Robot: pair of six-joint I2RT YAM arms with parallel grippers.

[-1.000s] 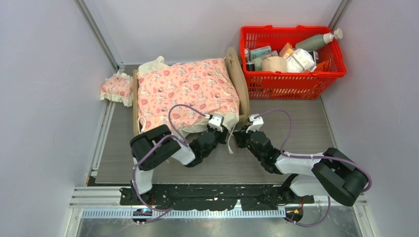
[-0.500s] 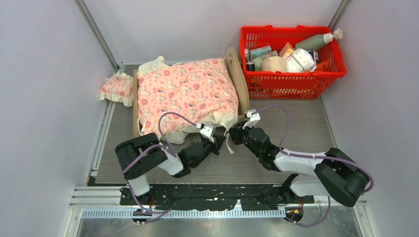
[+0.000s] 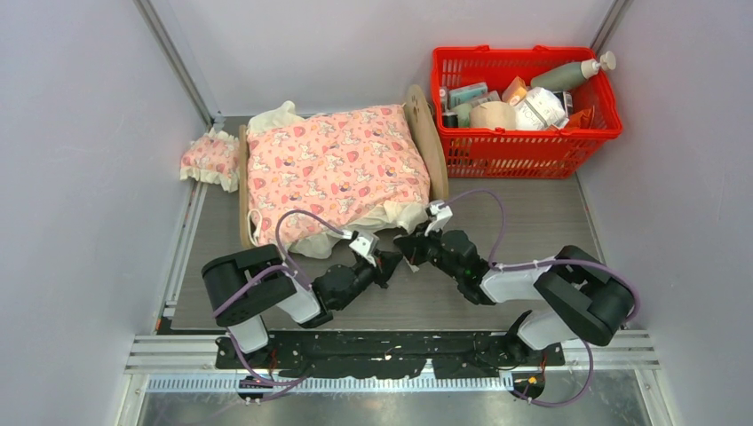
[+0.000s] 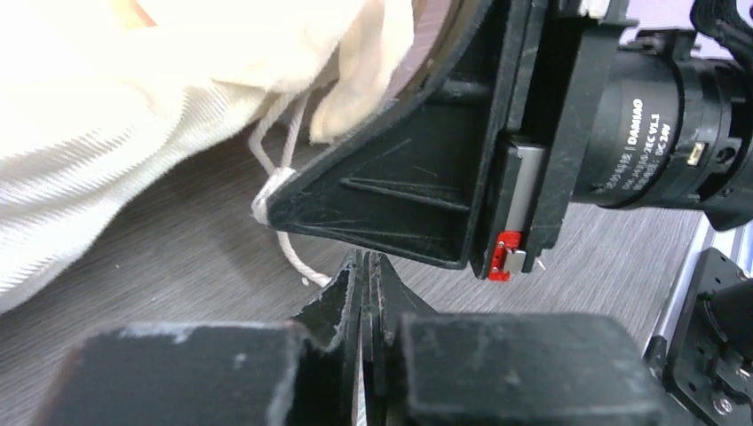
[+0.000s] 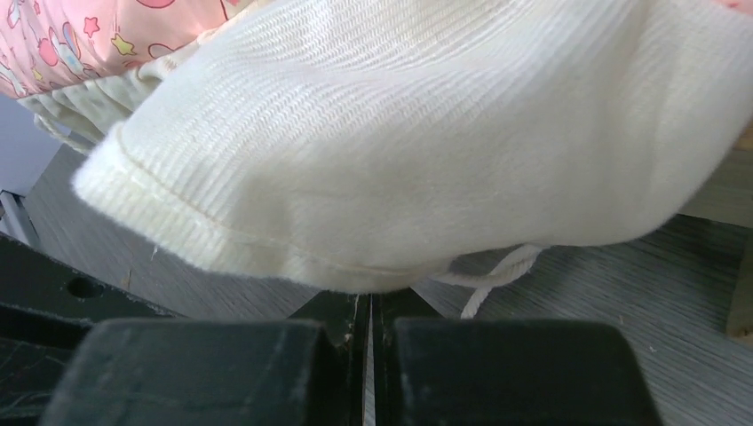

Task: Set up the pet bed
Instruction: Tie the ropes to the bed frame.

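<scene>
The pet bed point(image 3: 424, 124) is a plywood frame with its arched headboard at the right. A pink patterned blanket point(image 3: 333, 164) covers it and hides the mattress. The blanket's cream frill point(image 5: 400, 160) hangs over the near right corner. My right gripper point(image 3: 401, 241) is at that corner, its tip point(image 4: 264, 209) shut on a white cord point(image 4: 297, 262) that hangs below the frill. My left gripper point(image 3: 388, 260) sits just in front of it, shut point(image 4: 367, 262) with nothing between its fingers. The cord passes just beyond its tips.
A small pink frilled pillow point(image 3: 210, 158) lies on the table left of the bed's footboard. A red basket point(image 3: 524, 151) full of bottles and packets stands at the back right, close to the headboard. Grey walls close in on both sides.
My left gripper has drawn back from under the blanket's near edge and closed. The right gripper has moved left along the near right corner and stayed shut.
</scene>
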